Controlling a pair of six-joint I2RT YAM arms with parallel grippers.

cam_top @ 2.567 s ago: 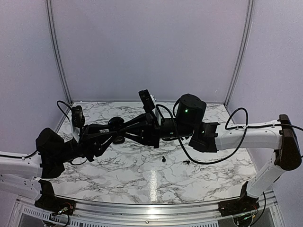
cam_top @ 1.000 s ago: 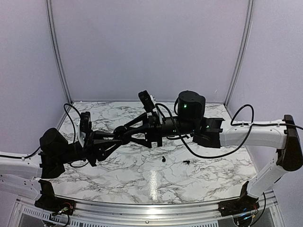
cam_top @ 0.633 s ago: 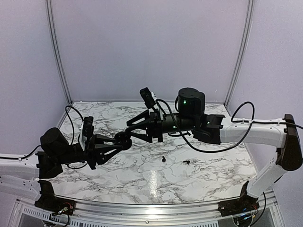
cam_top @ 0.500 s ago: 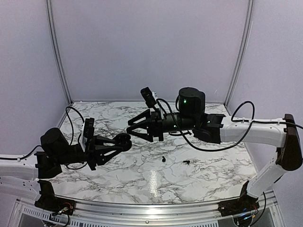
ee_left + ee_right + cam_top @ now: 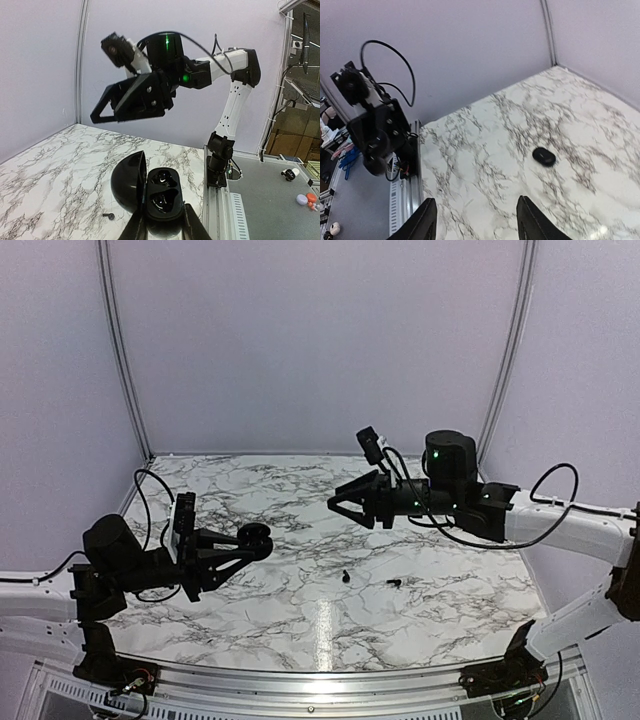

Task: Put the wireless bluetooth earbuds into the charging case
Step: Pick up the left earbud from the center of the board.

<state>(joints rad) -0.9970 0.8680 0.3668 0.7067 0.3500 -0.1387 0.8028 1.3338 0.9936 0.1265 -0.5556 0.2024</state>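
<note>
My left gripper [image 5: 255, 541] is shut on the open black charging case [image 5: 262, 533] and holds it above the left part of the marble table. In the left wrist view the case [image 5: 162, 192] shows its lid swung left and two glossy wells; I cannot tell if buds sit in them. Two tiny black earbuds [image 5: 345, 576] [image 5: 394, 583] lie on the table at centre right, and one earbud [image 5: 108, 216] shows below the case. My right gripper [image 5: 345, 510] is open and empty, raised above the table right of the case; it also shows open in its wrist view [image 5: 476, 216].
A small black oval object [image 5: 544, 156] lies on the marble ahead of the right gripper. The metal rail [image 5: 320, 675] runs along the near table edge. Purple walls close in the back and sides. The right arm [image 5: 150, 95] hovers beyond the case.
My right gripper has pulled back to the right, away from the left gripper. My left gripper has moved slightly lower, still holding the case.
</note>
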